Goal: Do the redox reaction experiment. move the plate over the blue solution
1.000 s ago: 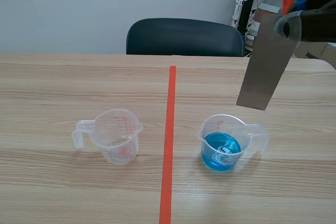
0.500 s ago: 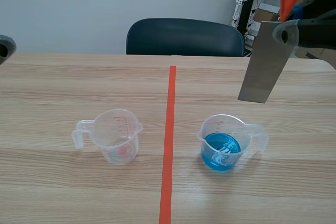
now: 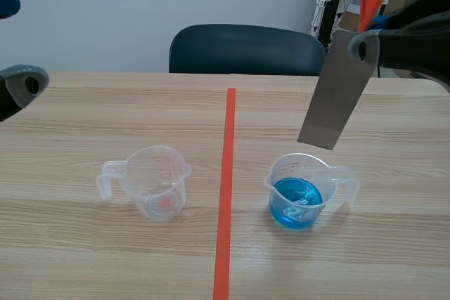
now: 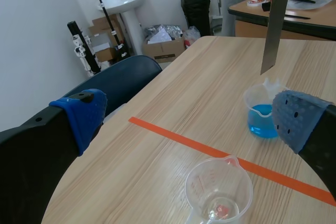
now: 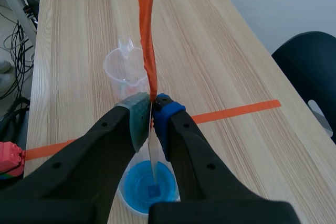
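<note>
Right wrist view: right fingers (image 5: 137, 121) pinch the top of a grey metal plate (image 3: 336, 89), hanging tilted above the cup of blue solution (image 3: 298, 194) on the counter (image 3: 394, 244). Hold firm and centre its lower edge over the mouth, clear of the rim. Meanwhile left fingers (image 4: 84, 114) stand wide, empty.

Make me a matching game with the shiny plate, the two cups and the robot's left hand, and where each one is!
Things:
1. metal plate
2. cup of blue solution
3. clear cup
4. left hand

Places or states:
A. open, holding nothing
B. on the table, on the left arm's side of the orange line
C. up in the air, pinched by the right hand
D. on the table, on the right arm's side of the orange line

Pairs: 1-C, 2-D, 3-B, 4-A.
</note>
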You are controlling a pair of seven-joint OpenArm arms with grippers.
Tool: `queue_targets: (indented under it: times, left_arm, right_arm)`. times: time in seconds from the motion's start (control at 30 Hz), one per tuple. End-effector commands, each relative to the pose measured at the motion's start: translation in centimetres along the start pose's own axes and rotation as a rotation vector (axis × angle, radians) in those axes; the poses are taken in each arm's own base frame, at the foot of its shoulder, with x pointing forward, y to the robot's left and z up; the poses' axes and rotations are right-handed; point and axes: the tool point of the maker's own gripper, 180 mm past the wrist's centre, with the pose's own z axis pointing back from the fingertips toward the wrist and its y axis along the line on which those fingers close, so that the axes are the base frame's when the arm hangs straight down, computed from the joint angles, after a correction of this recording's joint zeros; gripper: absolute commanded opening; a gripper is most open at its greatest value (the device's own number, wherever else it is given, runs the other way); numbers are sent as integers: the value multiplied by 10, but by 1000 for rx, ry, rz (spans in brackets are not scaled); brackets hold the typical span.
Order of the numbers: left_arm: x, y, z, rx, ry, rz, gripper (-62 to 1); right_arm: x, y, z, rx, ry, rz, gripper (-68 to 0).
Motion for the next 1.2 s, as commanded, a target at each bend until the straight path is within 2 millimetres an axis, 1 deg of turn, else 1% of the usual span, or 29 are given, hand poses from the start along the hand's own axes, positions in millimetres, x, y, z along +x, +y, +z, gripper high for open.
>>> queue_targets:
  times: [0.0,0.13,0.33,0.53,0.67,0.7,0.8,0.87,0.93,1.0,1.03,1.1,1.17]
  left_arm:
    - [7,3,-2,11,-36,-2,14]
    - [7,3,-6,20,-48,1,14]
    - [-9,-1,-20,30,-10,25,14]
    - [-12,-14,-41,-21,-29,60,14]
    - [-22,-27,-55,-72,6,25,14]
    - [-24,-31,-58,-85,9,13,-8]
    - [-22,-37,-67,-107,-8,1,-200]
    - [-19,-38,-71,-113,-27,2,-308]
    - [-15,-39,-75,-116,-48,4,-409]
    - [-11,-39,-79,-119,-66,-1,-494]
    - [-10,-39,-81,-122,-71,-2,-518]
    - [-8,-41,-86,-132,-81,-6,-540]
    - [-10,-45,-91,-148,-71,-8,-563]
  right_arm:
    - [15,-4,3,-7,-36,12,-669]
    - [14,-4,3,-10,-33,-3,-669]
    - [5,1,2,-1,-14,-28,-669]
    - [5,2,2,0,-12,-28,-669]
    - [6,1,2,-2,-16,-32,-669]
    - [6,1,2,-2,-17,-34,-669]
    - [6,1,2,-5,-19,-42,-669]
    - [6,1,2,-7,-19,-47,-669]
    - [6,1,2,-5,-17,-47,-669]
    - [6,1,2,-4,-17,-47,-669]
    - [6,1,2,-4,-14,-47,-669]
    - [6,1,2,-8,-15,-62,-669]
    - [6,0,2,-10,-17,-67,-669]
